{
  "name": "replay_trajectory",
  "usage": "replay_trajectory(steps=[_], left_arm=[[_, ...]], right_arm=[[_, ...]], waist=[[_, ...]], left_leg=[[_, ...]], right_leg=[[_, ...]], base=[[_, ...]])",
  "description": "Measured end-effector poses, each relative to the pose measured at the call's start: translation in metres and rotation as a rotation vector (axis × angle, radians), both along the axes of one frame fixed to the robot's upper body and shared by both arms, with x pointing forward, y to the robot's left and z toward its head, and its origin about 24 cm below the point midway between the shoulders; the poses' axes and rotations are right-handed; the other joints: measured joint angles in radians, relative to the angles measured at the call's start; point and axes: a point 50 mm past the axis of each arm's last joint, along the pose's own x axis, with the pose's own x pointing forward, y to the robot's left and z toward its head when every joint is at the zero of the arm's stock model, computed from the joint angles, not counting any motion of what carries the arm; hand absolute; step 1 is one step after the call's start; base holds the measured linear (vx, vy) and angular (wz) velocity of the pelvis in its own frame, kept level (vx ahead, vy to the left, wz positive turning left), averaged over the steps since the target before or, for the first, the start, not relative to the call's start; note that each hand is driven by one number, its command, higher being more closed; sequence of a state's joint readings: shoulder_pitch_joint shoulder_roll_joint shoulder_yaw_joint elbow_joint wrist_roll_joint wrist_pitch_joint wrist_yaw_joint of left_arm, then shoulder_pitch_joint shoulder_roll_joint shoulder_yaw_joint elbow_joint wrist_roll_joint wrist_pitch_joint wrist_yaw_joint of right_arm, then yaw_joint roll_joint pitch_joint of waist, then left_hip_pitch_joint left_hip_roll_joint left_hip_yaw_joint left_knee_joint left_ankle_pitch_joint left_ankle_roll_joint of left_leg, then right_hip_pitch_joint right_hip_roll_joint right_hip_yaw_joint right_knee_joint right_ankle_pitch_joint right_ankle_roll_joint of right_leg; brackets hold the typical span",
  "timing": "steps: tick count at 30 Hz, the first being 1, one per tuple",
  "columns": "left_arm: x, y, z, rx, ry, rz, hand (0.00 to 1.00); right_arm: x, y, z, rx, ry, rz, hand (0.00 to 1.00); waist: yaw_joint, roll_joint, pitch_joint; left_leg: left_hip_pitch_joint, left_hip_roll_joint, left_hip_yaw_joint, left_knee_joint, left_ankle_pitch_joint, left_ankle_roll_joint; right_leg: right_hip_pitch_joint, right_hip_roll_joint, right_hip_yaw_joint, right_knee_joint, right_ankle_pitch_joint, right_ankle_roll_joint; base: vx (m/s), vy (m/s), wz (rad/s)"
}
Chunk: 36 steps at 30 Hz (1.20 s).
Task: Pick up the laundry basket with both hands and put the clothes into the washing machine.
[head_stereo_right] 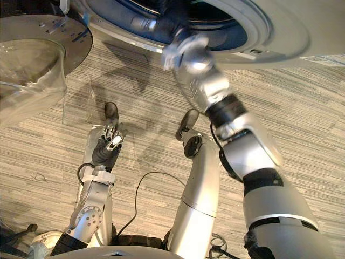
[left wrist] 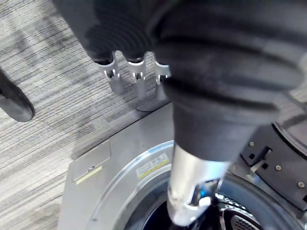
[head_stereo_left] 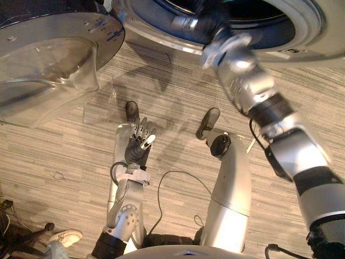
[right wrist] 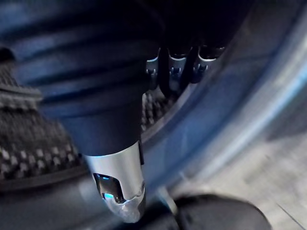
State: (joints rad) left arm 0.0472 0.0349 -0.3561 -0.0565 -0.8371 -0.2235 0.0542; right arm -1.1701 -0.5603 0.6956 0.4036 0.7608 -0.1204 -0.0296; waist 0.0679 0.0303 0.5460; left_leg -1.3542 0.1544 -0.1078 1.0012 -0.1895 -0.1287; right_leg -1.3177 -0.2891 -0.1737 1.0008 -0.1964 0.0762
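The washing machine (head_stereo_left: 318, 32) stands in front of me with its round door (head_stereo_left: 48, 59) swung open to my left. My right arm reaches past the grey rim into the dark drum. In the right wrist view my right hand (right wrist: 117, 177) is inside the drum beside the perforated drum wall (right wrist: 29, 148), its fingers (right wrist: 175, 67) and thumb straight and nothing in them. My left hand (head_stereo_left: 139, 141) hangs low over the floor, fingers relaxed and empty.
The open door with its clear glass bowl juts out at the upper left. A person's white shoe (head_stereo_left: 63, 237) and a black chair base (head_stereo_left: 16, 232) sit at the lower left on the wood-pattern floor (head_stereo_left: 54, 156).
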Motion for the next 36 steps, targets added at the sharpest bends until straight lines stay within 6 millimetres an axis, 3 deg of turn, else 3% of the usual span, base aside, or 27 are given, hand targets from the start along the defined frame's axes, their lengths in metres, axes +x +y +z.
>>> replay_trajectory(steps=[1,2,3,5,7,11,13,14,15,17,19,20,22,24,26,27,29,32,36], left_arm=[[0.0,0.0,0.0,0.019,-0.004,-0.006,0.0],[-0.001,0.0,-0.003,0.062,-0.008,-0.024,0.0],[-0.001,0.001,-0.005,0.078,-0.007,-0.027,0.0],[-0.001,0.004,-0.01,0.128,0.004,-0.029,0.0],[-0.001,0.007,-0.015,0.151,0.012,-0.021,0.0],[0.005,0.008,-0.023,0.181,0.032,-0.019,0.0],[0.008,0.01,-0.03,0.192,0.059,-0.005,0.0],[0.011,0.015,-0.037,0.2,0.094,0.021,0.0],[0.011,0.018,-0.041,0.203,0.11,0.036,0.0],[0.013,0.03,-0.051,0.214,0.158,0.087,0.0],[0.011,0.054,-0.071,0.236,0.262,0.172,0.0],[0.009,0.06,-0.077,0.247,0.29,0.191,0.0],[-0.003,0.085,-0.103,0.281,0.425,0.271,0.0],[-0.016,0.101,-0.122,0.307,0.528,0.319,0.0],[-0.053,0.125,-0.155,0.293,0.731,0.418,0.0],[-0.063,0.13,-0.163,0.295,0.786,0.436,0.0],[-0.104,0.143,-0.188,0.313,0.984,0.475,0.0],[-0.145,0.143,-0.204,0.299,1.149,0.502,0.0],[-0.171,0.125,-0.216,0.264,1.26,0.466,0.0]], right_arm=[[-0.004,0.002,-0.011,-0.039,0.009,0.025,0.0],[-0.012,0.003,-0.042,-0.126,0.052,0.078,0.0],[-0.016,0.001,-0.054,-0.144,0.077,0.093,0.0],[-0.027,-0.009,-0.091,-0.188,0.146,0.101,0.0],[-0.035,-0.021,-0.116,-0.193,0.191,0.081,0.0],[-0.047,-0.055,-0.165,0.02,0.348,-0.069,0.0],[-0.052,-0.062,-0.181,0.131,0.397,-0.131,0.0],[-0.057,-0.07,-0.205,0.265,0.475,-0.229,0.0],[-0.06,-0.074,-0.216,0.307,0.514,-0.27,0.0],[-0.076,-0.084,-0.254,0.385,0.64,-0.395,0.0],[-0.114,-0.095,-0.309,0.481,0.838,-0.568,0.0],[-0.123,-0.098,-0.318,0.499,0.863,-0.606,0.0],[-0.155,-0.114,-0.353,0.49,0.999,-0.734,0.0],[-0.183,-0.124,-0.38,0.397,1.127,-0.815,0.0],[-0.23,-0.133,-0.408,0.372,1.298,-0.928,0.0],[-0.238,-0.135,-0.412,0.373,1.324,-0.952,0.0],[-0.276,-0.141,-0.425,0.398,1.439,-1.044,0.0],[-0.311,-0.141,-0.434,0.526,1.527,-1.167,0.0],[-0.326,-0.142,-0.439,0.584,1.577,-1.228,0.0]], waist=[[-0.001,-0.001,0.001],[-0.002,-0.002,0.001],[-0.002,-0.004,0.0],[-0.009,-0.009,0.001],[-0.014,-0.019,-0.001],[-0.015,-0.032,-0.001],[-0.019,-0.034,-0.002],[-0.019,-0.038,-0.004],[-0.02,-0.043,-0.006],[-0.019,-0.058,-0.015],[-0.023,-0.088,-0.043],[-0.023,-0.094,-0.053],[-0.031,-0.116,-0.108],[-0.027,-0.116,-0.153],[-0.019,-0.116,-0.255],[-0.022,-0.112,-0.271],[-0.039,-0.097,-0.362],[-0.04,-0.078,-0.454],[-0.041,-0.051,-0.514]], left_leg=[[0.005,0.0,0.0,-0.008,0.003,-0.001],[0.024,0.003,-0.001,-0.025,0.005,-0.004],[0.034,0.004,0.0,-0.032,0.006,-0.004],[0.073,0.005,0.0,-0.061,0.009,-0.005],[0.107,0.006,0.002,-0.092,0.015,-0.004],[0.194,0.005,0.014,-0.166,0.036,-0.002],[0.24,0.005,0.018,-0.187,0.038,-0.002],[0.296,0.007,0.026,-0.208,0.037,-0.001],[0.321,0.008,0.03,-0.218,0.037,-0.001],[0.402,0.014,0.045,-0.251,0.036,0.0],[0.518,0.015,0.066,-0.297,0.035,0.003],[0.544,0.016,0.07,-0.308,0.035,0.003],[0.67,0.018,0.082,-0.355,0.033,0.007],[0.756,0.022,0.085,-0.393,0.031,0.007],[0.873,0.034,0.112,-0.47,0.038,0.005],[0.91,0.036,0.119,-0.494,0.039,0.003],[1.027,0.052,0.163,-0.608,0.04,0.004],[1.196,0.052,0.235,-0.79,0.073,0.0],[1.314,0.047,0.257,-0.89,0.097,-0.003]], right_leg=[[0.005,0.001,-0.002,-0.006,0.002,-0.003],[0.025,0.005,-0.009,-0.02,0.003,-0.006],[0.033,0.007,-0.01,-0.027,0.003,-0.006],[0.079,0.009,-0.022,-0.055,0.004,-0.005],[0.113,0.013,-0.029,-0.086,0.008,0.0],[0.196,0.017,-0.043,-0.149,0.024,-0.006],[0.242,0.017,-0.049,-0.168,0.027,-0.01],[0.297,0.019,-0.053,-0.189,0.032,-0.017],[0.32,0.021,-0.055,-0.201,0.034,-0.018],[0.394,0.031,-0.056,-0.237,0.043,-0.016],[0.497,0.034,-0.052,-0.278,0.045,-0.014],[0.521,0.035,-0.052,-0.287,0.046,-0.013],[0.641,0.04,-0.057,-0.329,0.045,-0.01],[0.728,0.051,-0.064,-0.371,0.047,-0.006],[0.832,0.069,-0.063,-0.448,0.056,-0.002],[0.867,0.07,-0.064,-0.473,0.061,0.001],[0.988,0.086,-0.091,-0.597,0.088,0.009],[1.132,0.101,-0.098,-0.757,0.138,0.016],[1.246,0.122,-0.096,-0.875,0.178,0.021]], base=[[0.0,0.0,0.0],[0.0,0.0,0.0],[0.0,0.0,0.0],[0.0,0.0,0.0],[0.0,0.0,0.0],[0.03,-0.008,0.05],[0.04,-0.02,0.01],[0.05,-0.024,-0.04],[0.06,-0.028,-0.12],[0.05,-0.02,-0.16],[0.06,-0.028,-0.13],[0.07,-0.03,-0.09],[0.07,-0.029,-0.06],[0.07,-0.029,-0.06],[0.09,-0.025,-0.23],[0.09,0.004,-0.19],[0.13,-0.008,0.0],[0.14,-0.011,-0.1],[0.12,0.017,-0.15]])
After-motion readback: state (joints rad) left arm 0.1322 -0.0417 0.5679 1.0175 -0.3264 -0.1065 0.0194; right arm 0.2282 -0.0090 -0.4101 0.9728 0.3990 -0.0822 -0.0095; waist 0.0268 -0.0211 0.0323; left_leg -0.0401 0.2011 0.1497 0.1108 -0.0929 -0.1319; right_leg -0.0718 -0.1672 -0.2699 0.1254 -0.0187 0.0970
